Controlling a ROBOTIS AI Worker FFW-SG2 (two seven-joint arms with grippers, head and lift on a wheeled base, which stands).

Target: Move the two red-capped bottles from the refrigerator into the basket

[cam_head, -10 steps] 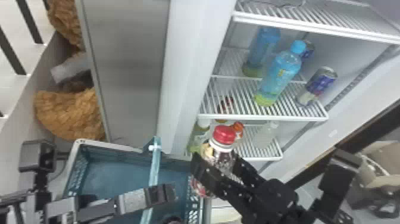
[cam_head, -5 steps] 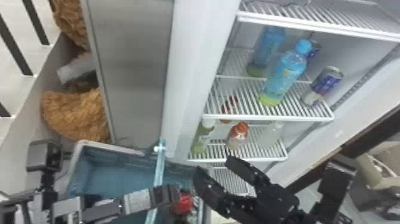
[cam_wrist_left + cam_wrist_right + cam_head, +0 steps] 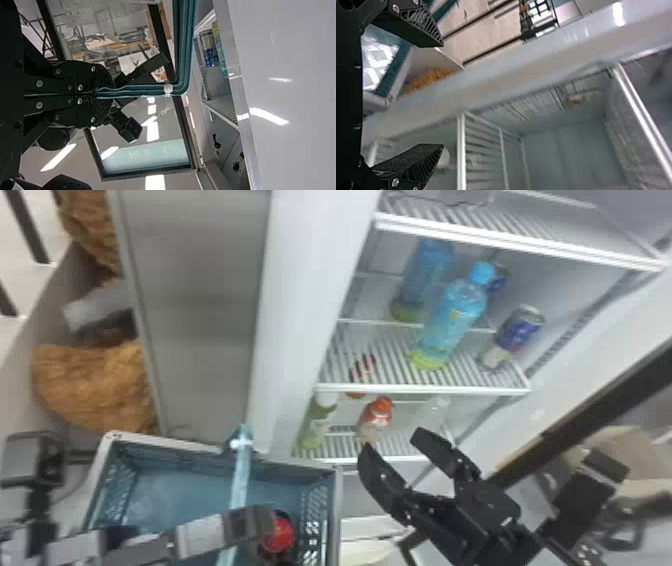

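The left gripper (image 3: 250,526), in the left wrist view the left gripper (image 3: 111,92), is shut on the teal basket handle (image 3: 241,477). A red-capped bottle (image 3: 280,534) is in the right part of the basket (image 3: 102,470), partly hidden by the left gripper. The right gripper (image 3: 391,442) stands open and holds nothing, in front of the refrigerator's lower shelves; in the right wrist view the right gripper (image 3: 441,95) has its fingers wide apart. A bottle with an orange-red cap (image 3: 375,420) stands on the lower shelf, and a reddish bottle (image 3: 362,371) is behind the shelf wires.
Blue bottles (image 3: 452,315) and cans (image 3: 512,335) stand on the middle shelf (image 3: 500,391). A green bottle (image 3: 318,422) and a clear one (image 3: 434,410) flank the orange-red-capped bottle. The refrigerator's white frame (image 3: 300,315) rises behind the basket's right side.
The red-capped bottle went from the right gripper down into the basket. The right gripper let go, opened and moved right, away from the basket. The left gripper stays on the handle.
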